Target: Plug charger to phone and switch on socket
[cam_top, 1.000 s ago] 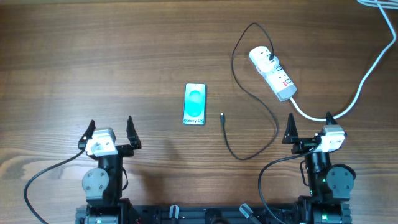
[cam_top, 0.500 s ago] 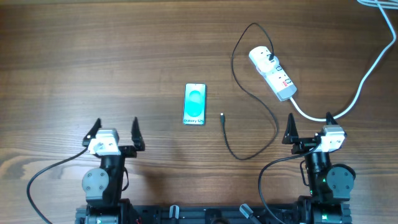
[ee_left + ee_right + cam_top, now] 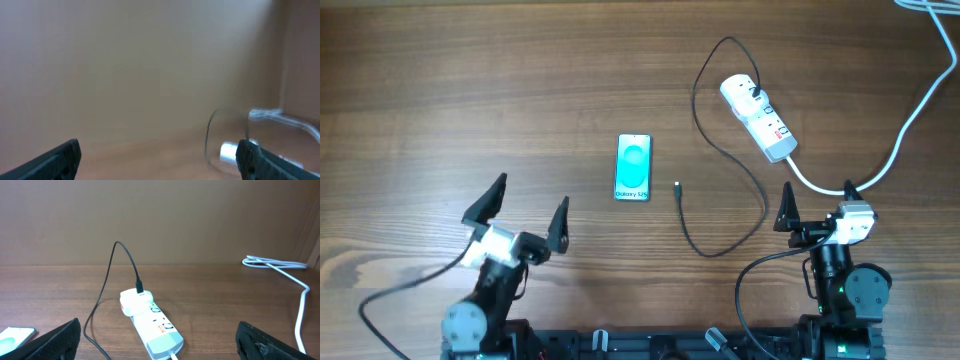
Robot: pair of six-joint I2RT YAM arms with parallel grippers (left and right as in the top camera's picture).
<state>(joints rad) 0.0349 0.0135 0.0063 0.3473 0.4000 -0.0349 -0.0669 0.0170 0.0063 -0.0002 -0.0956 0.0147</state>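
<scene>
The phone [image 3: 633, 167] lies flat mid-table with its cyan screen up; its corner shows in the right wrist view [image 3: 14, 335]. The charger's thin black cable [image 3: 761, 194] runs from a white adapter on the socket [image 3: 758, 118], loops round, and ends in a tiny tip [image 3: 677, 186] right of the phone, unplugged. In the right wrist view the socket [image 3: 154, 322] and the cable [image 3: 106, 280] lie ahead. My left gripper [image 3: 523, 212] is open and empty, left of and nearer than the phone; its view is blurred [image 3: 160, 165]. My right gripper [image 3: 817, 205] is open and empty, nearer than the socket [image 3: 160, 347].
The socket's thick white cord [image 3: 910, 120] curves from the socket's near end to the far right corner, passing close to my right gripper; it shows in the right wrist view [image 3: 280, 264]. Wooden table all round.
My left gripper has swung right and forward toward the phone and turned to face right. The right arm, phone, cable and socket have not moved.
</scene>
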